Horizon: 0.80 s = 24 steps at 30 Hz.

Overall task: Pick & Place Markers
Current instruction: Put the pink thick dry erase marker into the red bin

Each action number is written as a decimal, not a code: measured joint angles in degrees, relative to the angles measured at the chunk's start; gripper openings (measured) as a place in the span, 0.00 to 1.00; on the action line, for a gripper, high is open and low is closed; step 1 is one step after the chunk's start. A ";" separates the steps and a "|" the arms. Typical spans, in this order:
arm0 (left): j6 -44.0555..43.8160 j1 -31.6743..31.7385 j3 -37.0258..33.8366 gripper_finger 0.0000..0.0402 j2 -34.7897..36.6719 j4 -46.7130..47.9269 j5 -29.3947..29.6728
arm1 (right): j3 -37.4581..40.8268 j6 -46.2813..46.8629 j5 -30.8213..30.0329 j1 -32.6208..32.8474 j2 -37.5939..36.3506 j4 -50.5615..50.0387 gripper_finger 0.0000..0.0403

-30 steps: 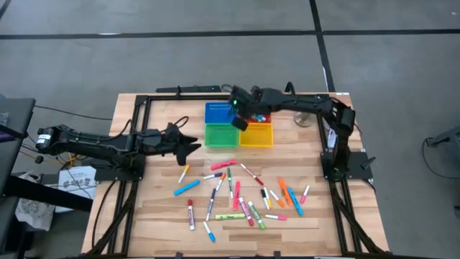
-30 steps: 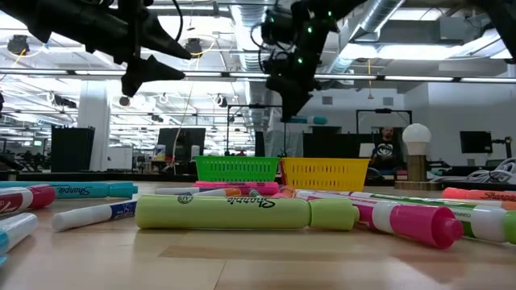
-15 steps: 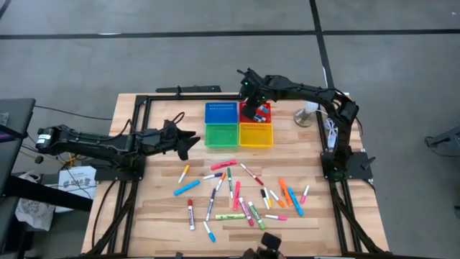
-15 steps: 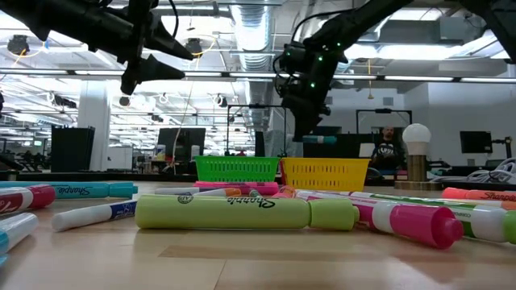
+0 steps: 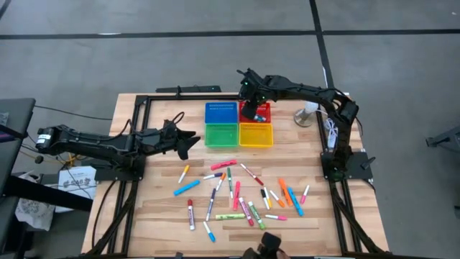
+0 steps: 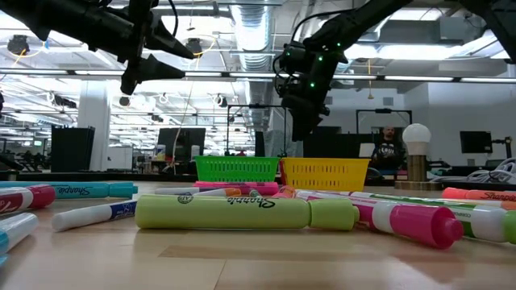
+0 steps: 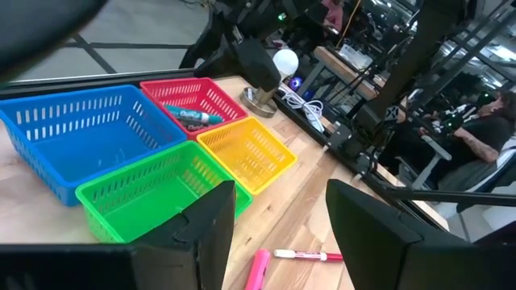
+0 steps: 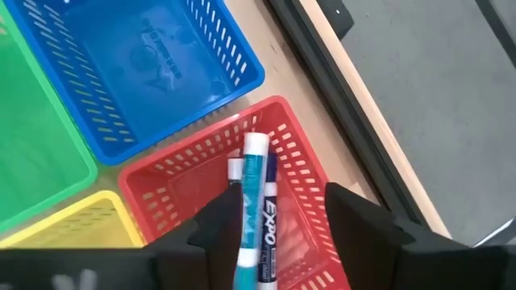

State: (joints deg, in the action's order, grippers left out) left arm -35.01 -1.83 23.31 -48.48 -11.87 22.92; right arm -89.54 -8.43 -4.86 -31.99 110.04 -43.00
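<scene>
Markers [image 5: 237, 194] lie scattered over the front half of the wooden desk [image 5: 158, 208], in pink, orange, blue, green, red and white, some touching or crossing each other. In the low view a big green marker [image 6: 242, 213] lies nearest to the camera, with a pink one [image 6: 419, 221] beside it.

At the back of the desk four trays stand together in a square: blue tray [image 5: 221, 113], red tray [image 5: 264, 110], green tray [image 5: 221, 134] and yellow tray [image 5: 256, 134]. Right end effector [image 5: 249, 109] hangs over the red tray. In the right wrist view its fingers [image 8: 359, 221] are spread apart, and a marker with white and light blue body [image 8: 251, 201] is seen below them, in the red tray [image 8: 201, 181], next to a dark blue marker [image 8: 269, 211] inside the tray. The fingers do not touch the light blue one.

Left end effector [image 5: 188, 142] hovers over the left side of the desk, well apart from the trays, with its fingers [image 7: 210, 221] open and nothing between them.
</scene>
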 joint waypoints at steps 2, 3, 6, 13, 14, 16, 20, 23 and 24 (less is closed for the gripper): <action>-0.13 -0.05 0.00 0.48 0.01 -0.04 0.00 | 0.00 1.14 -0.01 0.00 0.00 0.00 0.45; -0.28 -0.07 0.00 0.48 0.01 -0.04 0.00 | 0.00 1.89 -0.02 0.00 0.00 -0.07 0.46; -0.43 -0.07 0.00 0.48 0.01 -0.04 0.00 | 0.00 5.14 0.27 0.03 0.00 -0.73 0.49; -0.43 -0.11 0.00 0.48 -0.01 -0.04 -1.06 | 0.00 10.51 0.42 2.37 -1.11 -3.36 0.50; -0.24 -0.11 0.00 0.48 0.01 -0.04 -1.45 | 0.00 11.04 0.42 2.93 -1.38 -3.59 0.49; 0.03 -0.11 0.00 0.48 -0.01 -0.04 -2.94 | 0.04 12.72 0.42 4.23 -2.07 -4.85 0.49; 0.10 -0.09 0.00 0.48 -0.01 0.11 -8.43 | 0.02 17.83 0.15 7.48 -4.16 -4.83 0.48; 0.35 0.10 0.00 0.48 0.51 0.51 -10.94 | 0.01 22.75 -2.21 10.99 -5.20 -5.24 0.48; 1.20 0.41 0.00 0.48 1.11 0.45 -11.46 | 0.01 24.79 -3.61 12.46 -5.51 -5.42 0.48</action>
State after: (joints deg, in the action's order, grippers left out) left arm -33.81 -1.42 23.31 -47.37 -11.42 11.46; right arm -89.52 16.36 -8.47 -19.53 104.53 -48.42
